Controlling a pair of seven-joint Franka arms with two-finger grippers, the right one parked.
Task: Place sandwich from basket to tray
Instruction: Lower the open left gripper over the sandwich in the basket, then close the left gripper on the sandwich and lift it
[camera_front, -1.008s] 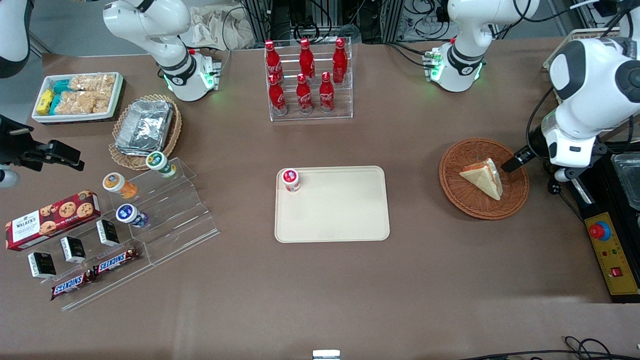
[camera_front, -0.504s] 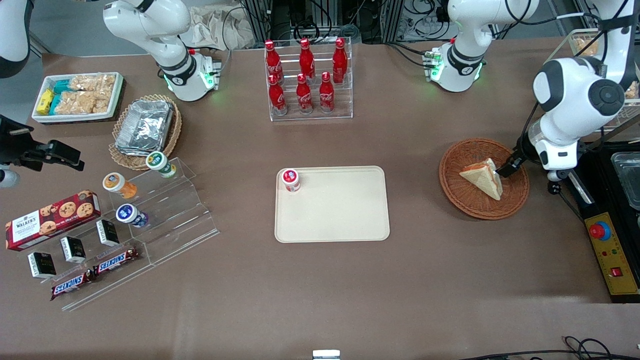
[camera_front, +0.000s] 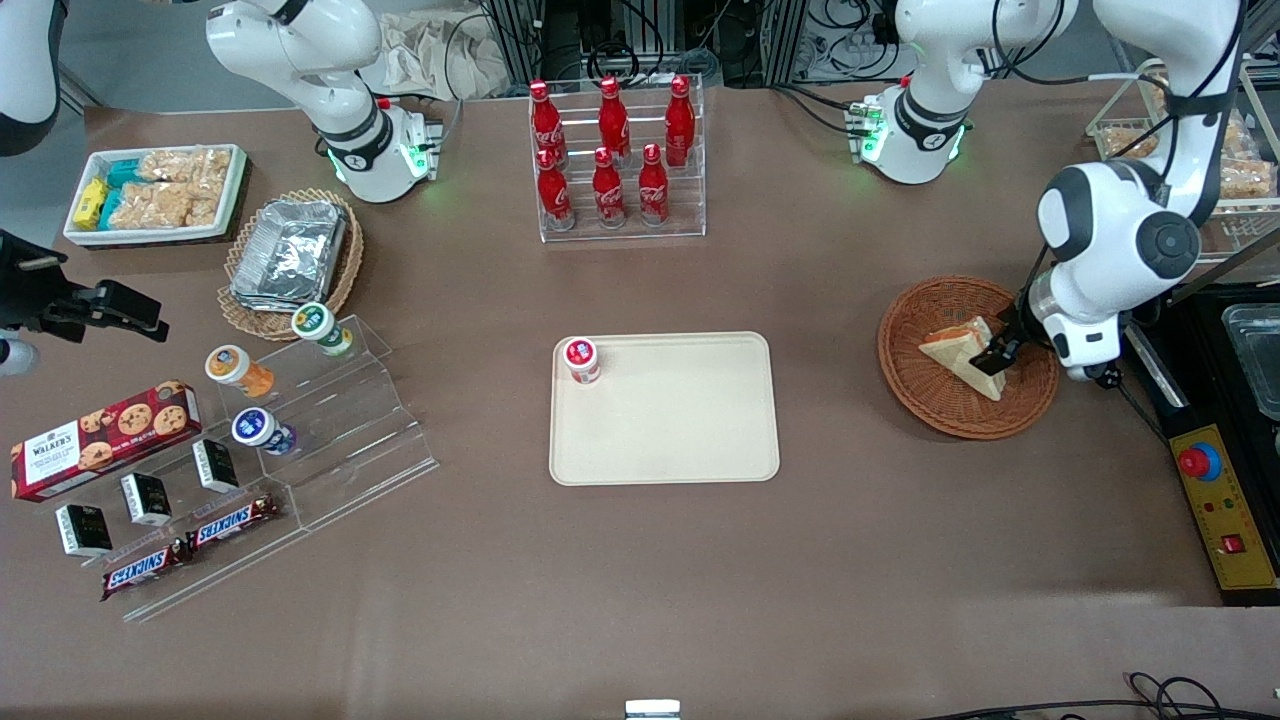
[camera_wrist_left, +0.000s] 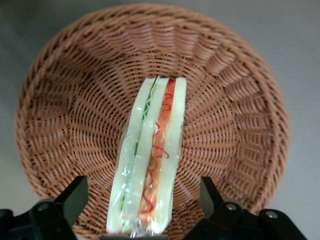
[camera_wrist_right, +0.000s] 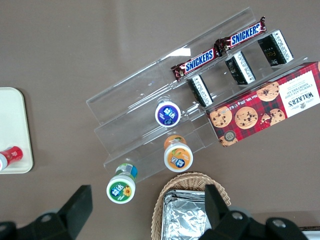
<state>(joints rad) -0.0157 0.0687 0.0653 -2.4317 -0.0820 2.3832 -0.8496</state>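
1. Inside the round reddish-brown wicker basket (camera_front: 966, 357), toward the working arm's end of the brown surface (camera_front: 640, 560), the clear-wrapped triangular white-bread sandwich (camera_front: 963, 355) is lying on the weave, its orange-red filling edge showing in the left wrist view (camera_wrist_left: 150, 160).
2. Directly over the sandwich, the left arm's end effector (camera_front: 994, 358) is hanging with its black fingers (camera_wrist_left: 67, 200) spread wide, one on each side of the wedge and not touching it.
3. Near the middle of the surface, well apart from the basket, the flat cream-beige rectangular plastic tray (camera_front: 690, 430) is lying flat.
4. On a tray corner, a small red-capped jar (camera_front: 581, 360) is standing.
5. Farther from the front camera than the tray, a clear rack of red bottles (camera_front: 612, 155) is standing.
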